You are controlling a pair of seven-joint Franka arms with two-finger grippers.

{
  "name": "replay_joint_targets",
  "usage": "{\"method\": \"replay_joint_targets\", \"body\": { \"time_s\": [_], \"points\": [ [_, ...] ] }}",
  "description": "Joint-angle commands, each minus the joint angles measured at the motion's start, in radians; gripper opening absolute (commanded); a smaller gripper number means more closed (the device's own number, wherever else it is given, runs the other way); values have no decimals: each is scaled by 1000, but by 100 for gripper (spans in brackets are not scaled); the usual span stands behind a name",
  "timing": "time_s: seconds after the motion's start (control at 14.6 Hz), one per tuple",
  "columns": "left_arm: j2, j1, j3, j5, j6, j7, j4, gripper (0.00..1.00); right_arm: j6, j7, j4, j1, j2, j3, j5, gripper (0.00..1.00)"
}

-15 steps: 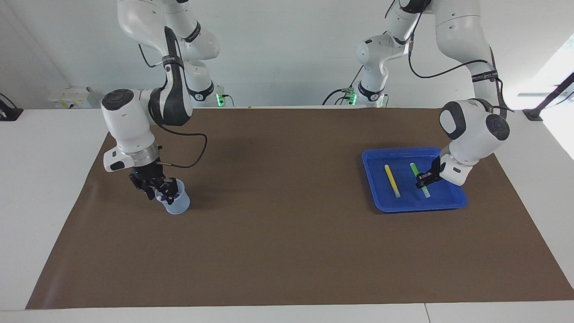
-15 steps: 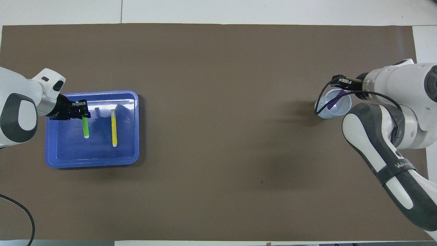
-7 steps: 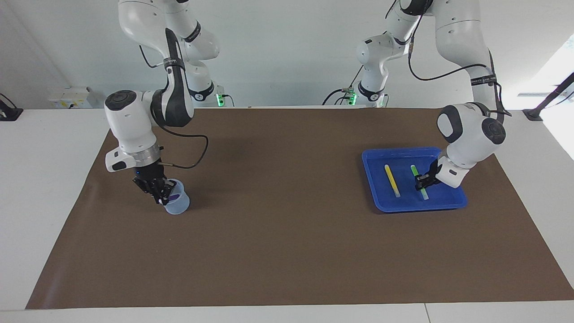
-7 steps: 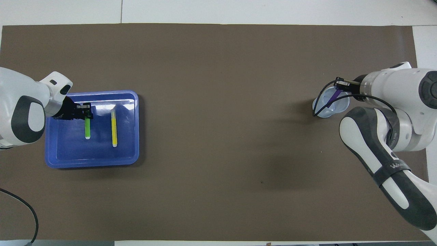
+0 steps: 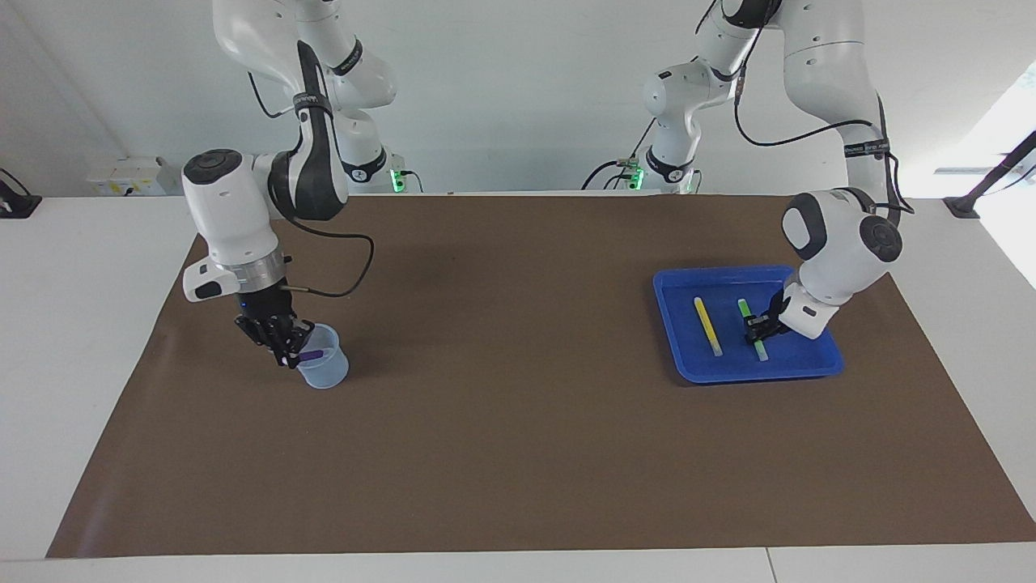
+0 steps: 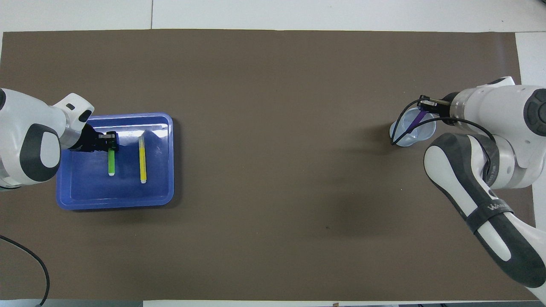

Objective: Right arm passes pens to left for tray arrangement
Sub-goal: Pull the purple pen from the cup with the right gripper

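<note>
The blue tray (image 5: 801, 366) (image 6: 115, 201) lies at the left arm's end of the table. In it the yellow pen (image 5: 707, 325) (image 6: 143, 160) and the green pen (image 5: 761, 350) (image 6: 111, 164) lie side by side. My left gripper (image 5: 756, 327) (image 6: 111, 145) is low in the tray, shut on the green pen's end that is farther from the robots. At the right arm's end, my right gripper (image 5: 285, 348) (image 6: 423, 111) reaches down to a translucent cup (image 5: 325, 372) (image 6: 411, 135) and is shut on the purple pen (image 5: 312, 354) (image 6: 414, 125), which leans inside the cup.
A brown mat (image 5: 518, 453) (image 6: 273, 192) covers most of the white table. The right arm's black wrist cable (image 5: 356, 267) loops over the mat beside the cup.
My right gripper closed on the purple pen and its wrist straightened; the cup shifted slightly. My left gripper brought the green pen lower in the tray, a little closer to the yellow pen.
</note>
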Motion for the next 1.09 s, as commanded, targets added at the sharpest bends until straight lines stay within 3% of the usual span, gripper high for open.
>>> {"method": "replay_joint_targets", "body": {
  "time_s": [0.0, 0.34, 0.55, 0.75, 1.02],
  "points": [
    [-8, 0, 0, 22, 21, 8, -17, 100, -149, -2, 50, -6, -76, 11, -17, 0],
    [-9, 2, 0, 21, -8, 11, -5, 100, -335, 18, 163, -6, -115, 80, 23, 0],
    [-23, 2, -4, 19, -123, 11, 61, 100, -346, 148, 197, -3, -104, 137, 156, 0],
    [-32, -14, -12, 9, -338, -1, 214, 100, -328, 427, 228, 1, -80, 210, 246, 0],
    [-64, -23, -20, -42, -534, -57, 359, 100, -329, 797, 346, 1, -9, 328, 259, 0]
  ]
}}
